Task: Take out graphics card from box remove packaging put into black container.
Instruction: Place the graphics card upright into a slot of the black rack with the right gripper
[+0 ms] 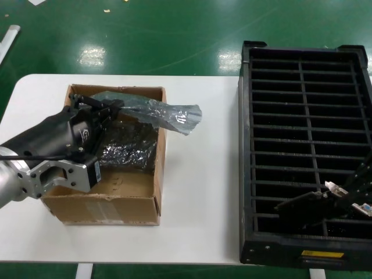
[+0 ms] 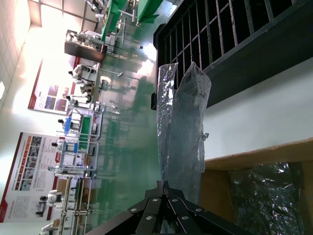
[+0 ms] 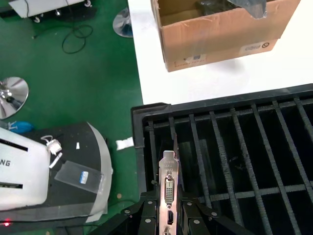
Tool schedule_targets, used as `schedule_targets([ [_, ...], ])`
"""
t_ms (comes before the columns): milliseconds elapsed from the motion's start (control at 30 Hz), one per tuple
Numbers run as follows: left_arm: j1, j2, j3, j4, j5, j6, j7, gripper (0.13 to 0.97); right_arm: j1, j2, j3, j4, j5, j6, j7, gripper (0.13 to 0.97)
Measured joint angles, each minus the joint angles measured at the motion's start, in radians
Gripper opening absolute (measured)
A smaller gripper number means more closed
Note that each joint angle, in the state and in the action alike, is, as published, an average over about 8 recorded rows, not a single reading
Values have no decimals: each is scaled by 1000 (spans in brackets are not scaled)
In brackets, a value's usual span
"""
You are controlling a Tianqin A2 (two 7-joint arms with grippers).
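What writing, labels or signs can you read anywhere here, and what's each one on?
No text reads clearly.
Yellow label on the black container: too small to read.
Printed marks on the box: a crossed-circle sign; the lettering beside it is blurred.
Logo on the left gripper: unreadable.
Wall posters: blurred.

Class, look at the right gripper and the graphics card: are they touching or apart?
Touching. In the right wrist view the right gripper has its jaws shut on the graphics card, whose silver bracket stands between them above the black container.
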Motion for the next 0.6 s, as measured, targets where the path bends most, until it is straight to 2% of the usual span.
schedule_targets([
  [600, 0, 0, 0, 0, 0, 0, 0, 138, 8, -75, 0, -42, -120, 0, -57, 185],
])
